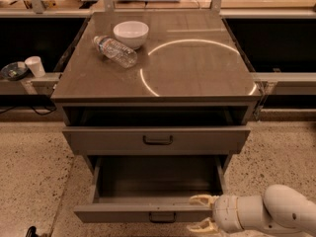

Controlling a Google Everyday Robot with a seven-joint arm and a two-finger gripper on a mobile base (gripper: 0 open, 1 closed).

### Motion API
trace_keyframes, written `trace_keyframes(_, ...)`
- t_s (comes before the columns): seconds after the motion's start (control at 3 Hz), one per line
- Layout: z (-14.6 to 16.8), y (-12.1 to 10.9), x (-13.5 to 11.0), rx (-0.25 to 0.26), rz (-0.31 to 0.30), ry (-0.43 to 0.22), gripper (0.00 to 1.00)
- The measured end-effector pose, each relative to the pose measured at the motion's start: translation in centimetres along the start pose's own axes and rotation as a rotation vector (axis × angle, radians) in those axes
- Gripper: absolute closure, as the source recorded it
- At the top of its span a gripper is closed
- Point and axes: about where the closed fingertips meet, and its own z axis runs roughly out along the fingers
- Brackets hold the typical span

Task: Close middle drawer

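The middle drawer (123,212) is pulled far out below the cabinet top, its deep tray empty and its small dark pull (163,217) at the centre of the shallow front panel. My gripper (201,213) is at the right end of that front panel, coming in from the lower right on a white arm (266,214). It is open. One finger (201,200) lies at the panel's top edge and the other (201,226) is in front of and below the panel.
The drawer above (158,140), with the wider dark handle, stands slightly open. On the cabinet top (197,73) are a white bowl (131,33) and a lying plastic bottle (116,51). A paper cup (34,65) sits on the left ledge. Speckled floor (29,172) surrounds the cabinet.
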Motion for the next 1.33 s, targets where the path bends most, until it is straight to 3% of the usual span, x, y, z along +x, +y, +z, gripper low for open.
trace_keyframes(0.67,2.7,1.7,4.8,-0.043,-0.011,0.057,0.93)
trace_keyframes(1.0,4.2,1.9,7.3,-0.039,-0.004,0.085,1.0)
trace_keyframes(1.33,5.1,1.6,8.8,-0.017,-0.002,0.102,1.0)
